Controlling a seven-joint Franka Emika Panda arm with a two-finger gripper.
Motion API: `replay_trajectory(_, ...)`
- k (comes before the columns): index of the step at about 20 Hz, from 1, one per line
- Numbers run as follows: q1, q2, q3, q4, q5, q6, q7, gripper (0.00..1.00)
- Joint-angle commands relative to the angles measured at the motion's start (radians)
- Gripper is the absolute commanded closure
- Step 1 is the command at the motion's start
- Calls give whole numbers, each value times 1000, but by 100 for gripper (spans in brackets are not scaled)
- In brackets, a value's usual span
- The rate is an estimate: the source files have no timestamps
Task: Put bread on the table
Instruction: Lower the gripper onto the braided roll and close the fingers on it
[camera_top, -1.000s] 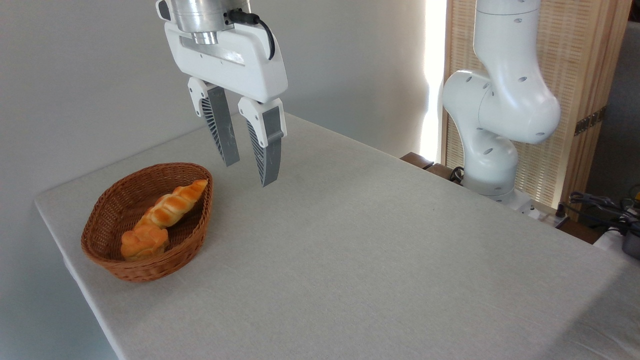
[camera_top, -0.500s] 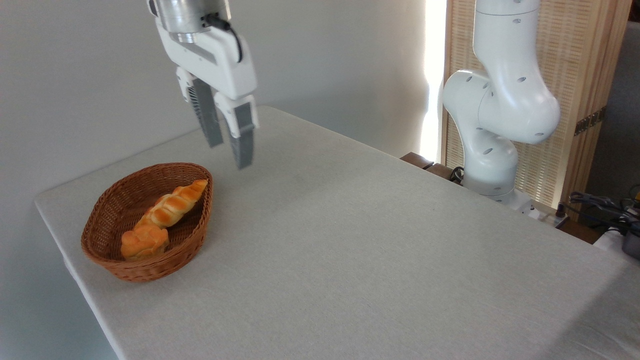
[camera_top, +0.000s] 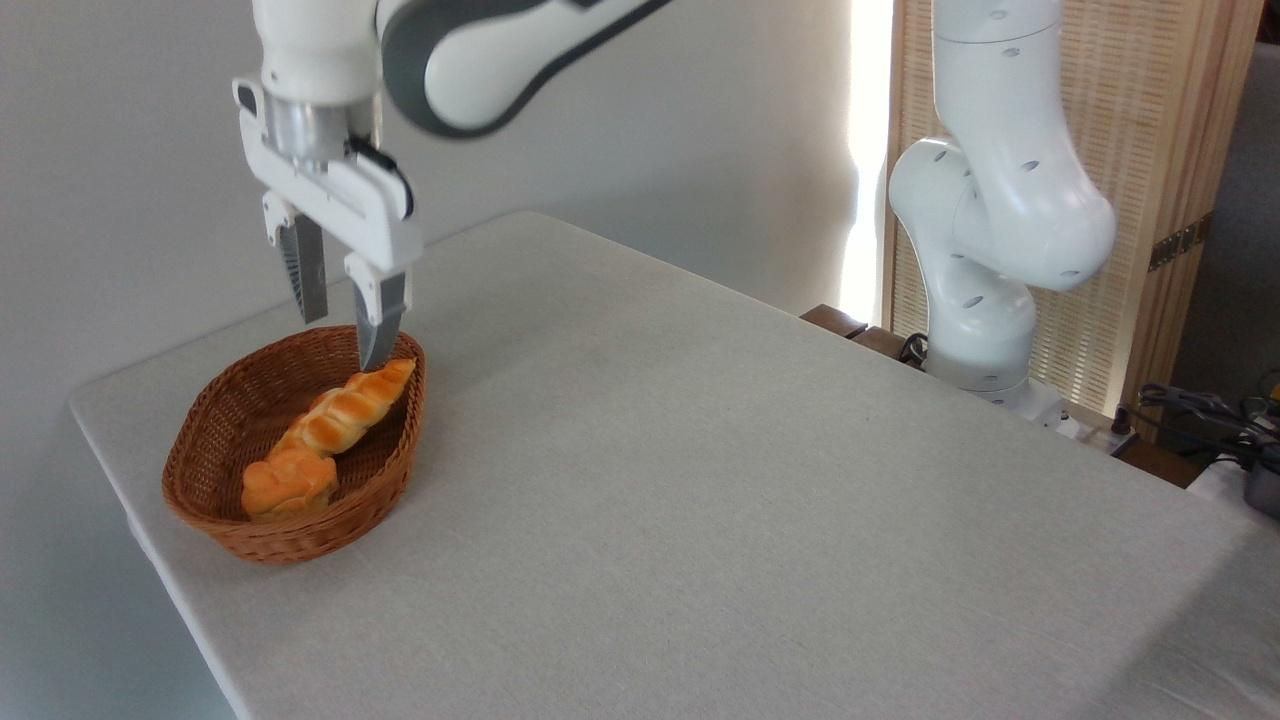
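Bread (camera_top: 345, 412) lies in the wicker basket (camera_top: 215, 440) at the left end of the desk (camera_top: 700, 480), slanted, its upper tapered end propped near the basket's right rim, lower end against a small knobbly bun (camera_top: 288, 484). Nothing is on the bare cloth yet; transfer not begun.

End effector (camera_top: 338, 335) hangs above the basket's far right part, fingers pointing down, jaws parted with a clear gap, holding nothing. The right fingertip (camera_top: 375, 352) sits just over the loaf's upper tip; contact cannot be told from this view.

Step in hand, as judged: approach and grasp.

Notes for doing it well:
- Centre the jaws on the loaf's middle, not on the tapered tip; a tip grasp would likely let the loaf swing or slip.
- Turn the wrist so the fingers close across the loaf's width, one finger on each long side.
- Keep the right finger inside the rim; catching the wicker could drag or tip the basket.
- Descend so the fingertips pass below the widest part of the braid before closing.
- Stay clear of the bun, which touches the loaf's lower end.
- Glossy ridged surface: close on a groove between segments if possible.
- Lift straight up past the rim before moving to open desk on the right.
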Motion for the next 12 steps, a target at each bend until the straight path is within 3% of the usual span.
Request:
replay_trajectory(1, -27, 16, 8, -32, -6, 87, -7, 0)
replay_trajectory(5, -38, 19, 8, -34, 95, 87, 70, 0)
replay_trajectory(12, -59, 45, 8, -49, 118, 95, 145, 0)
